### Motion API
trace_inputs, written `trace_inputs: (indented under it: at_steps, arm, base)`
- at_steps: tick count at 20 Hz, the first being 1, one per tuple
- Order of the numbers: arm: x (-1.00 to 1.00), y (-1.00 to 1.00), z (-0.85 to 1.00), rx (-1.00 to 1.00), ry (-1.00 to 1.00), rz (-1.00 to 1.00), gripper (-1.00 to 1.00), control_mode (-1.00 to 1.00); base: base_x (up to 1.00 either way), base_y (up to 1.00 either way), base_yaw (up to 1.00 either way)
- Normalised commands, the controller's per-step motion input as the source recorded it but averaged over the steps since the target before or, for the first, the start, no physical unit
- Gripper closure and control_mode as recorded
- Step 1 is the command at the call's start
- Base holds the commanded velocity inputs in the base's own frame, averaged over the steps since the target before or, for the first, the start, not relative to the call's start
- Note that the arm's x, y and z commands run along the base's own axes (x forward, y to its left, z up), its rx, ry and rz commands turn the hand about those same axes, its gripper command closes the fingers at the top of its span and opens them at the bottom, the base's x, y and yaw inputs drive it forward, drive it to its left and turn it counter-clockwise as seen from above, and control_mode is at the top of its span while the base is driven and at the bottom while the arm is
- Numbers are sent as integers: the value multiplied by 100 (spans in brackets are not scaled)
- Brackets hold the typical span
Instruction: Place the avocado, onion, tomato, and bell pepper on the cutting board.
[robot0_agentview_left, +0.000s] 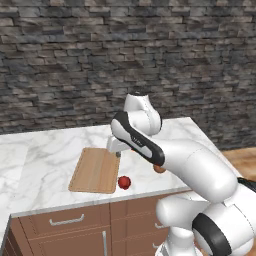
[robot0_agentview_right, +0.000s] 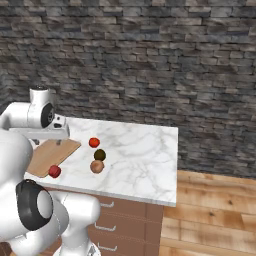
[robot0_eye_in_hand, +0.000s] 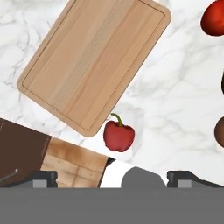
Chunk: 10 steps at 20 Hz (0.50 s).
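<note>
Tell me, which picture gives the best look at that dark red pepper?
The hand view: the bell pepper is large there, stem visible, beside the cutting board. The left base view and right base view show only a small red blob.

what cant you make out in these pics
- Onion: left base view, mostly behind the arm; hand view, cut by the right edge.
- Avocado: hand view, a dark sliver at the right edge.
- Tomato: hand view, partly cut by the right edge.
- Gripper: left base view, jaws tucked under the arm; too small to judge over the cutting board.
- Bell pepper: right base view, too small for its stem.
</note>
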Motion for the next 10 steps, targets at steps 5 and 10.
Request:
trace_inputs:
  at_steps: [5, 10]
  arm:
    - [0, 0, -34, 0, 0, 3, -100, -100]
    - [3, 0, -36, 0, 1, 2, -100, -100]
  base:
    - [0, 0, 0]
    - [0, 0, 0]
